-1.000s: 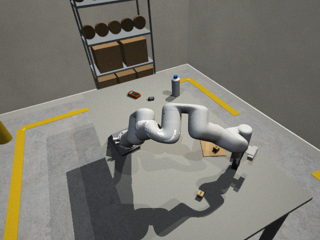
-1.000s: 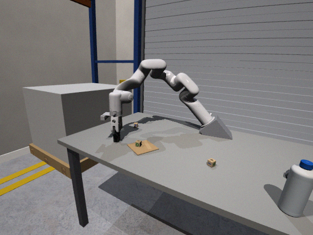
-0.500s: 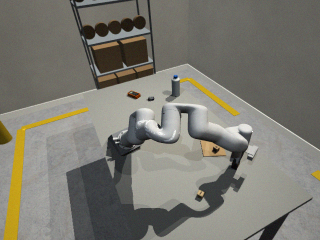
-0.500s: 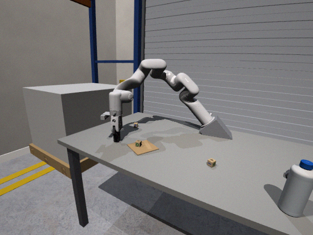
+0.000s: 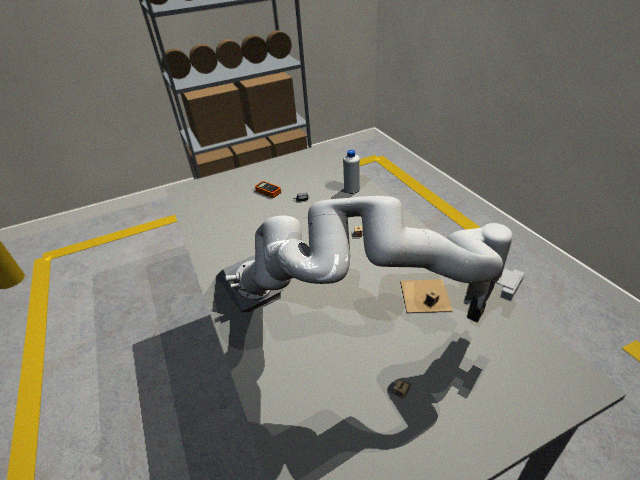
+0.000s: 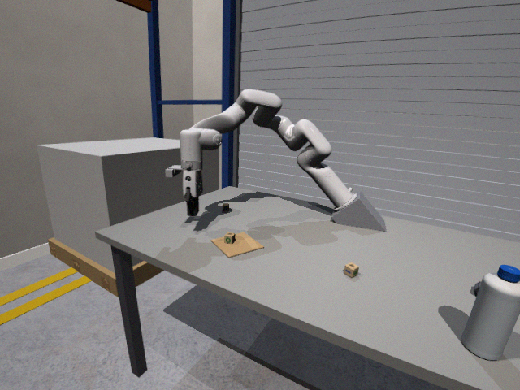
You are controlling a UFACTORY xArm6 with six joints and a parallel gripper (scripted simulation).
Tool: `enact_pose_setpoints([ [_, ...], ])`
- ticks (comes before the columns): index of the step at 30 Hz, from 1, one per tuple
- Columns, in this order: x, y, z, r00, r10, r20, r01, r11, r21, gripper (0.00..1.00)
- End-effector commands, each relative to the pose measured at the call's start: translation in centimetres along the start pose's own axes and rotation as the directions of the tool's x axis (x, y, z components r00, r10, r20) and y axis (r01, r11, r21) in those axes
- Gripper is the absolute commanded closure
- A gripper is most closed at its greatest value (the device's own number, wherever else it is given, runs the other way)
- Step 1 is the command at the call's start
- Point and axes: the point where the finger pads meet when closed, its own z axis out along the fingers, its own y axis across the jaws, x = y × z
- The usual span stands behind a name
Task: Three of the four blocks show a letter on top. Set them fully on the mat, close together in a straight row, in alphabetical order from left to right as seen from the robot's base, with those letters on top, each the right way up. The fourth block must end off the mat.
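The brown mat [image 5: 424,295] lies on the table; it also shows in the exterior view [image 6: 237,244]. One block [image 5: 431,298] sits on it, with a green mark on the side seen in the exterior view [image 6: 229,237]. A second block [image 5: 401,388] [image 6: 226,206] lies in the arm's shadow near the front edge. A third block [image 5: 357,230] [image 6: 351,270] lies behind the arm. My gripper [image 5: 475,311] [image 6: 192,208] points straight down just beside the mat, low over the table top. It is shut on a small dark block that the fingers mostly hide.
A white bottle [image 5: 351,172] [image 6: 493,312] with a blue cap stands at the far side. An orange meter [image 5: 267,189] and a small dark object [image 5: 302,196] lie near it. The table's edge runs close to the gripper. A grey crate [image 6: 105,180] stands beyond that edge.
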Motion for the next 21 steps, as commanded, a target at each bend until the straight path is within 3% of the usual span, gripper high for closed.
enact_pose_setpoints([
  [1,0.02,-0.01,-1.71,1.000,0.000,-0.001,0.000,1.000,-0.001,0.72],
  [21,-0.75,-0.64,-2.00,0.999,0.042,0.002,-0.042,0.999,0.000,0.72],
])
